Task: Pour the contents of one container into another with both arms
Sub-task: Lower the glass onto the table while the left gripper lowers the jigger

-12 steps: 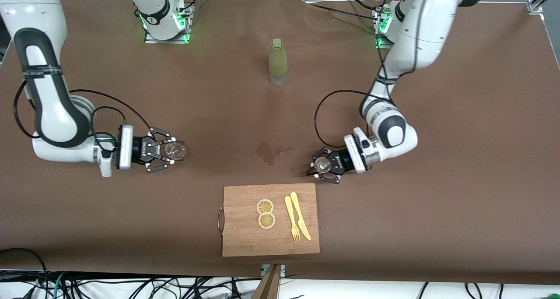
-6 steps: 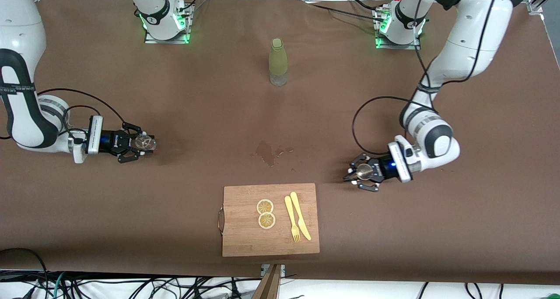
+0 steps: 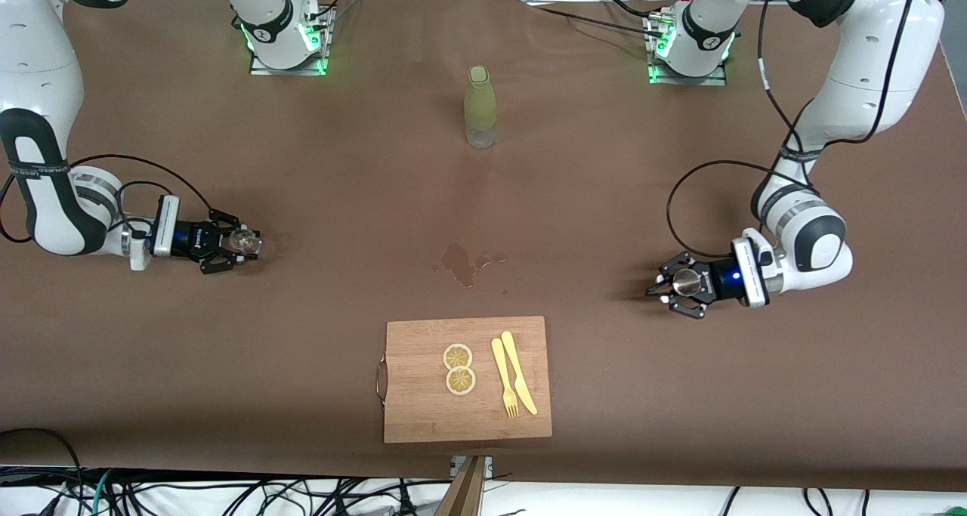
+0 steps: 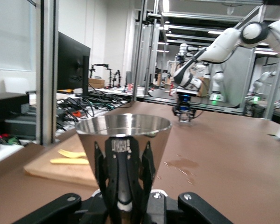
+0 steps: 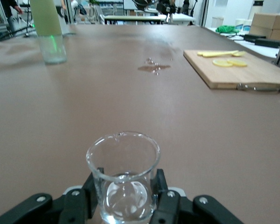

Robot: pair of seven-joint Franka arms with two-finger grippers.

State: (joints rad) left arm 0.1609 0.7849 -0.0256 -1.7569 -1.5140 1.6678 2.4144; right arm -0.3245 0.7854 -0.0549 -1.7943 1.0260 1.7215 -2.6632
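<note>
My left gripper [image 3: 675, 282] is shut on a shiny metal cup [image 3: 687, 279], held upright and low over bare table toward the left arm's end. In the left wrist view the metal cup [image 4: 123, 128] stands between the black fingers [image 4: 101, 170] of my left gripper [image 4: 123, 163]. My right gripper [image 3: 240, 242] is shut on a clear glass beaker [image 3: 247, 241], low over the table toward the right arm's end. The right wrist view shows the glass beaker [image 5: 123, 158] upright in my right gripper [image 5: 126, 186], with some clear liquid inside it.
A pale green bottle [image 3: 480, 108] stands mid-table near the bases. A small wet spill [image 3: 461, 261] lies in the middle. Nearer the front camera is a wooden cutting board [image 3: 423, 410] with two lemon slices [image 3: 458, 369] and a yellow knife and fork [image 3: 514, 384].
Both arms have swung outward from the middle toward their own ends of the table, each carrying its vessel. The grips have not changed.
</note>
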